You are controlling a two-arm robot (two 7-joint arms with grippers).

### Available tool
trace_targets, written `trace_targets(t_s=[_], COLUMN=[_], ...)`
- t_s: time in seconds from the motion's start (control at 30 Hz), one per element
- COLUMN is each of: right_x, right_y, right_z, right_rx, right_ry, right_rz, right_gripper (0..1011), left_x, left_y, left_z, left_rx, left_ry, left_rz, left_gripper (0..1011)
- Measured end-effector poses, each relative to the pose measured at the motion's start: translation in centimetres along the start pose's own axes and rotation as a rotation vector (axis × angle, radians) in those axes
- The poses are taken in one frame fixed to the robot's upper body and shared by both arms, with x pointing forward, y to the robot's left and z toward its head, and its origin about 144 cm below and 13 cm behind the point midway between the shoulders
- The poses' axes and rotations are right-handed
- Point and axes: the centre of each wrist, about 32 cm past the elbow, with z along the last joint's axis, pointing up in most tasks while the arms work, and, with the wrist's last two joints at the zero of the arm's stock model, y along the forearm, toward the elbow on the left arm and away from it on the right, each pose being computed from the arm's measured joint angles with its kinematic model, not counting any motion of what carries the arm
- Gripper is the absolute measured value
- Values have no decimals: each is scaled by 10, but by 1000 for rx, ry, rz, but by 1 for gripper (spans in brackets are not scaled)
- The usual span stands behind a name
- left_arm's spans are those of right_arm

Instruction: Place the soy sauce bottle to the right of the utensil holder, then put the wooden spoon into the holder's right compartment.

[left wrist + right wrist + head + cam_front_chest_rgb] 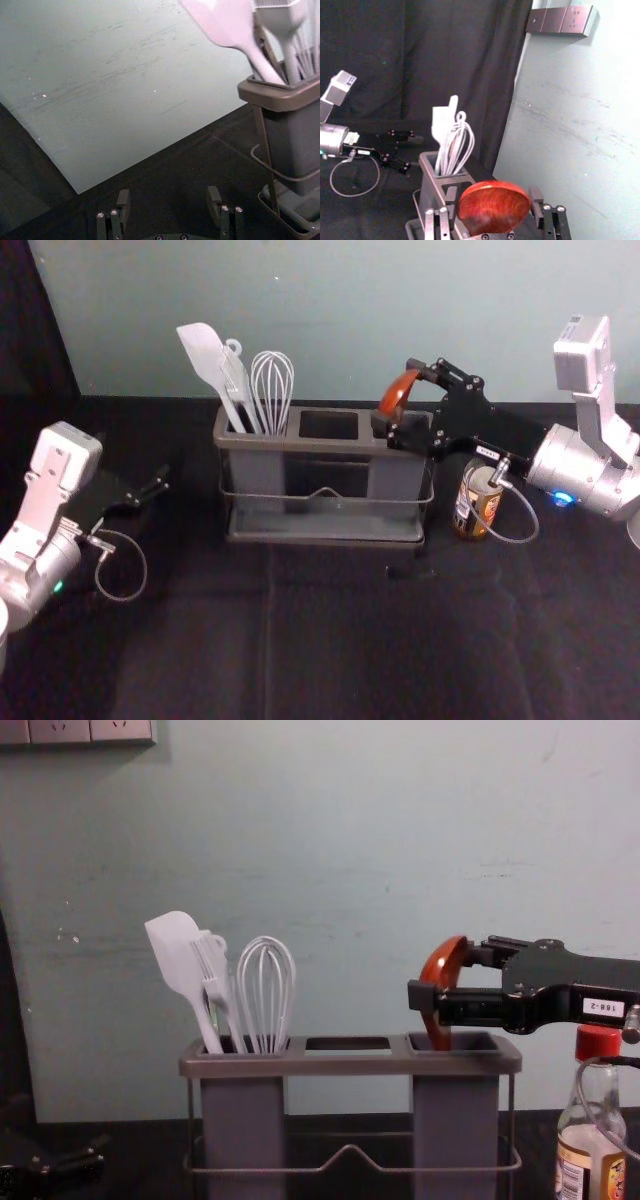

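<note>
- Black cloth (340, 660) over the desk (180, 640), faintly creased toward six o'clock in the head view.
- Upright near twelve o'clock on the desk, the grey utensil holder (325, 524), framed in wire.
- At three o'clock from it, just beside, the soy sauce bottle (480, 505), upright and red-capped.
- Between four and five o'clock from it, near, a small dark item (410, 572), too dim to identify.
</note>
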Motion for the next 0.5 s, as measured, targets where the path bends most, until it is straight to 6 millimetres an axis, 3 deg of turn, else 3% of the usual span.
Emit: trace_targets(t_s=[0.17,0.5], right_x=[0,0], right_y=[0,0], right_z=[0,0], right_rx=[0,1], right_ry=[0,-1], right_rz=[0,0], right_gripper=[1000,1002], left_x=[0,0], left_y=[0,0], left_z=[0,0], left_rx=[0,0], left_ry=[0,0], left_rz=[0,0], left_gripper=[1005,1005])
